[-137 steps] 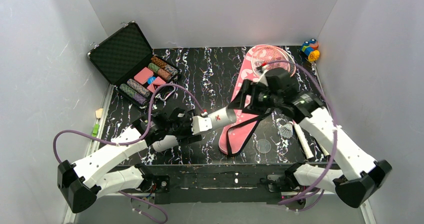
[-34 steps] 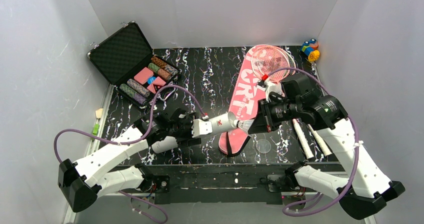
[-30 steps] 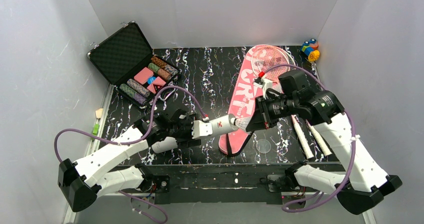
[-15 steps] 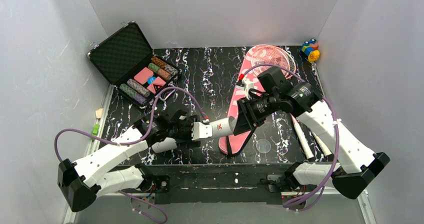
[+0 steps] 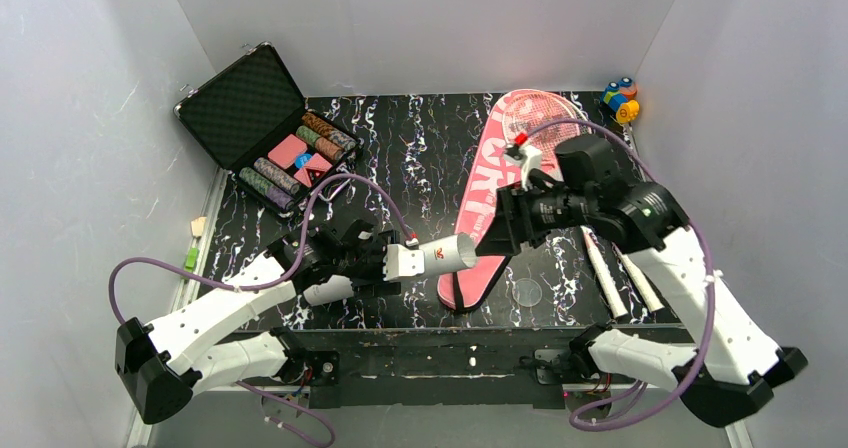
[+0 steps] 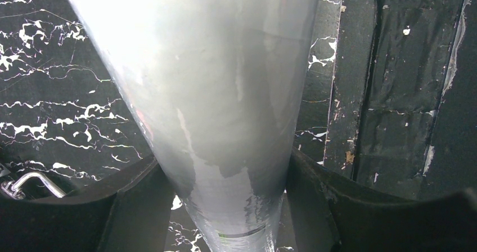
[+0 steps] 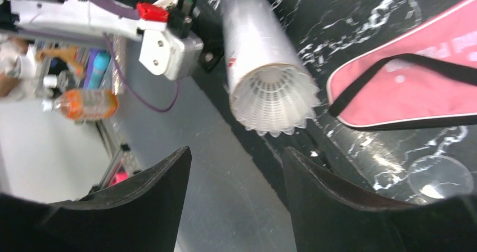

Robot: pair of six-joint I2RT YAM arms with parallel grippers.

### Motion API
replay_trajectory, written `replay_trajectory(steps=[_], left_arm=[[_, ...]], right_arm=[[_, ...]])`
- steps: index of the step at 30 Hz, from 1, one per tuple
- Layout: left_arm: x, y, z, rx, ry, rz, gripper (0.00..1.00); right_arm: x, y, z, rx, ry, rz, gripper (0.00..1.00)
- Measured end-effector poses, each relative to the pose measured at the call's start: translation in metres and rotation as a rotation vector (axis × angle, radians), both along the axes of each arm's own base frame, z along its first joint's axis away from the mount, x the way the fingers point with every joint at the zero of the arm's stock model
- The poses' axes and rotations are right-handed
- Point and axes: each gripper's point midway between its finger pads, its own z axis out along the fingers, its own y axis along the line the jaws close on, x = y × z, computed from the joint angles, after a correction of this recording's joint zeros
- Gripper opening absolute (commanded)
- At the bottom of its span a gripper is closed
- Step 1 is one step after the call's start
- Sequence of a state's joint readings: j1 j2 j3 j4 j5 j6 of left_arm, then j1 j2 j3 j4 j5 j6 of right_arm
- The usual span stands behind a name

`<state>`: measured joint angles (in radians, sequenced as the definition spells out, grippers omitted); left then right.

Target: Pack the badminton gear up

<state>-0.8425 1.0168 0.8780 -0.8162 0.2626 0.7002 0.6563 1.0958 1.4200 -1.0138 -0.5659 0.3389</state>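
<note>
L claw (image 6: pixel 225 207) clamped round middle of light, prob. crushable tube (image 5: pixel 445 254); R claw (image 7: pixel 235 156) open, off fragile-feathered shuttle (image 7: pixel 275 103), so nudge rim gently.

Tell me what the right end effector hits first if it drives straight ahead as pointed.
Most likely the shuttlecock, its feather skirt sticking out of the white tube that the left end effector holds. It lies just ahead of the open right end effector; the gap is hard to judge.
</note>
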Motion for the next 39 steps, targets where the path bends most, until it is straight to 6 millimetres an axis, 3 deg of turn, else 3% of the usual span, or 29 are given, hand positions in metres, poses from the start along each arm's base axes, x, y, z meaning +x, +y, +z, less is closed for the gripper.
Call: replay_trajectory(steps=[3, 6, 11, 15, 24, 31, 39], left_arm=[[0.000, 0.000, 0.000, 0.000, 0.000, 0.000, 0.49], [-0.001, 0.000, 0.000, -0.001, 0.001, -0.001, 0.49], [-0.001, -0.001, 0.000, -0.001, 0.003, 0.000, 0.49], [-0.001, -0.001, 0.000, -0.001, 0.004, 0.000, 0.49], [0.000, -0.002, 0.003, -0.008, 0.003, 0.006, 0.49], [-0.001, -0.001, 0.001, -0.001, 0.015, 0.011, 0.48], [0.001, -0.003, 0.008, -0.011, 0.012, 0.018, 0.48]], right_arm=[[0.006, -0.015, -0.002, 0.004, -0.035, -0.087, 0.71], [0.010, -0.021, -0.021, -0.019, -0.012, -0.147, 0.73], [0.017, -0.019, -0.062, -0.061, 0.077, -0.221, 0.78], [0.026, -0.014, -0.076, -0.047, 0.111, -0.274, 0.78], [0.044, -0.006, -0.089, -0.023, 0.133, -0.354, 0.73], [0.043, 0.003, -0.105, -0.060, 0.134, -0.358, 0.72], [0.049, 0.019, -0.102, -0.031, 0.105, -0.360, 0.82]])
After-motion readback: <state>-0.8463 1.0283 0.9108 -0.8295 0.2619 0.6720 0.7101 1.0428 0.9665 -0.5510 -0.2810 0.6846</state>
